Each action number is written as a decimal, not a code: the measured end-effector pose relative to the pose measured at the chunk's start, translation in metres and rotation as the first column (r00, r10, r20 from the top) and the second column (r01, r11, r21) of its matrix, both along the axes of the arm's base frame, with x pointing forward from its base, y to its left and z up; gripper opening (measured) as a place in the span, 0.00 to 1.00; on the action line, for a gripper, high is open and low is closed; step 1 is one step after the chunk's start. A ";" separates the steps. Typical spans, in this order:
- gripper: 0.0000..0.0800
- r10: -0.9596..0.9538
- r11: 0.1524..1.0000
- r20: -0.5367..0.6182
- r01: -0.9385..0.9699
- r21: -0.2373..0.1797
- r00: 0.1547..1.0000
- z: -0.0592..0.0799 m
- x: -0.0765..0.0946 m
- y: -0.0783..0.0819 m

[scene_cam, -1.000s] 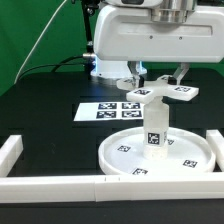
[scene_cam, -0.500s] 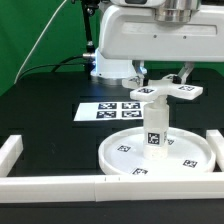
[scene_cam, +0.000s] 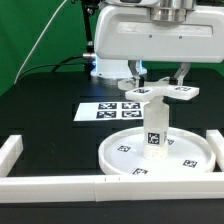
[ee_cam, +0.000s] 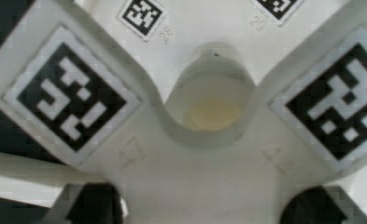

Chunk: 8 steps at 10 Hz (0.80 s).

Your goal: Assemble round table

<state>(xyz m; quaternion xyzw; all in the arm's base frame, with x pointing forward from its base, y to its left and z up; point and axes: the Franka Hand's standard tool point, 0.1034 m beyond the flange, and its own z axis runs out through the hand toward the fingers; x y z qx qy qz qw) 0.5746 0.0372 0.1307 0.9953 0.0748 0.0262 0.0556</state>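
The gripper hangs straight down over the disc, its fingers clasped on either side of the middle of the foot. The foot sits level on top of the leg, which stands upright at the disc's centre. The disc lies flat on the black worktop. The marker board lies at ten o'clock from the disc, and a rail runs past at six o'clock.
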 end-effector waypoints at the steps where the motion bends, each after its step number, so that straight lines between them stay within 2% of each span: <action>1: 0.55 0.000 1.000 0.000 0.000 0.000 1.000 0.000 0.000 0.000; 5: 0.55 -0.068 0.997 -0.106 0.072 0.033 0.992 0.011 -0.015 0.004; 8: 0.55 -0.077 0.997 -0.124 0.080 0.022 0.989 0.003 -0.018 0.002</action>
